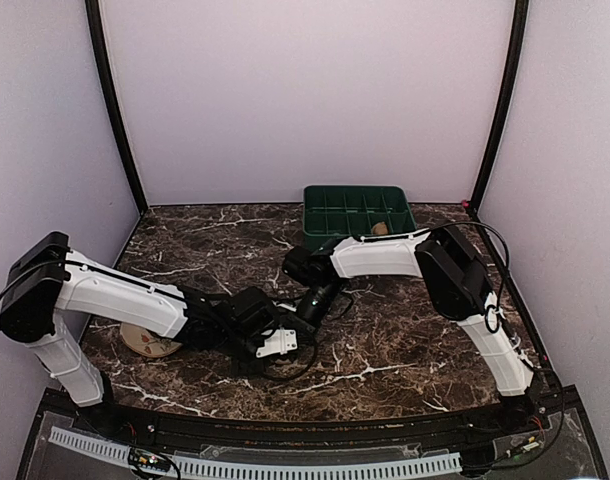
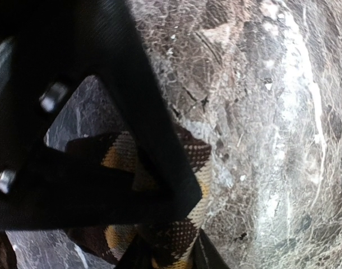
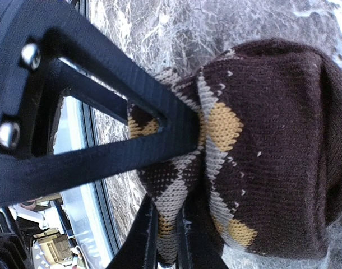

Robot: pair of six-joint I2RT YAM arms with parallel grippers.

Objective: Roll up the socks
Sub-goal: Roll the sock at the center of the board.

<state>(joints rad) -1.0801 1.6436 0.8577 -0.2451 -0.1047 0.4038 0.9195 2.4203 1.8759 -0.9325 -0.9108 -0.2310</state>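
On the marble table (image 1: pixel 405 340), one diamond-check sock (image 3: pixel 260 145) is pinched by the right gripper (image 3: pixel 174 185), jaws closed, while the left gripper (image 2: pixel 174 230) lies over it, grip unclear, and one green tray (image 1: pixel 357 212) stands behind.

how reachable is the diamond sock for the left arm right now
Likely yes: the left gripper sits right at the diamond-check sock, fabric between its fingers, nothing in the way; the right gripper pinches seemingly the same sock.

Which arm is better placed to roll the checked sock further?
Right: the right fingers pinch the checked sock beside its rolled part. The left fingers lie over it, grip unclear.
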